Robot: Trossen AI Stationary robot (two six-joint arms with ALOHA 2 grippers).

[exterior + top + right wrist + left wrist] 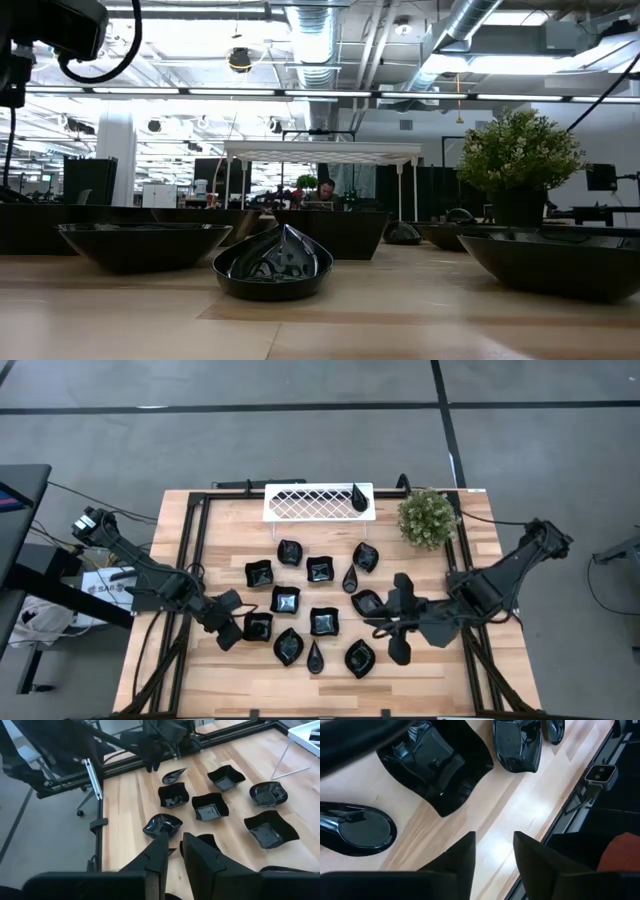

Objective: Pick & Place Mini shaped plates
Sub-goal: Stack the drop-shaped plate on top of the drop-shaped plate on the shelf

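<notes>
At the near left of the table, our left gripper [228, 635] hangs low with its fingers parted over bare wood, holding nothing, just beside a square plate [258, 626]. Our right gripper [398, 650] waits near the right-hand dishes; its fingers stand a little apart and empty. We judge a pick is beginning: next we need to line up on one rim and close. Farther back, one teardrop plate [359, 497] already sits on the white tray [310, 503].

Two matte black jointed arms; left gripper [492, 857] and right gripper [172, 852] have flat, tapering black fingers
</notes>
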